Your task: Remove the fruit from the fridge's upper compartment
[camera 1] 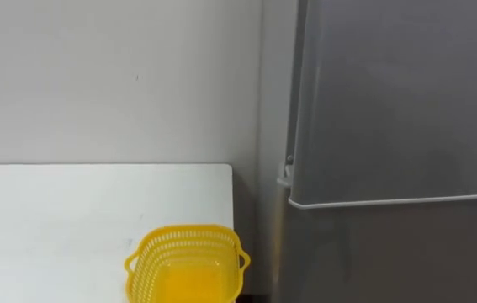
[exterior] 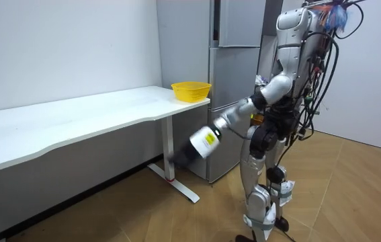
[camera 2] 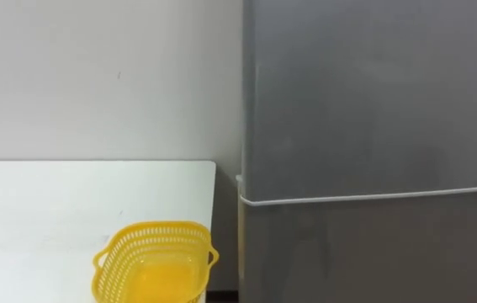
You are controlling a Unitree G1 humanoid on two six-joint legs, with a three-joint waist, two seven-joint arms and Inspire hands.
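Note:
A grey fridge (camera 1: pixel 398 93) fills the right of the eye views with both doors closed. The seam between its upper and lower door (camera 2: pixel 373 199) runs across just below the middle. In the room view I stand upright in front of the fridge (exterior: pixel 238 27), at its right side. My left arm reaches down and forward, and my left hand (exterior: pixel 202 142) hangs low beside the fridge's lower door, below the height of the table top. Nothing is seen in that hand.
A white table (camera 1: pixel 70 210) stands against the wall to the left of the fridge. A yellow basket (camera 1: pixel 186 261) sits at its right end, close to the fridge's side. Wooden floor (exterior: pixel 177 215) spreads beneath the table and around me.

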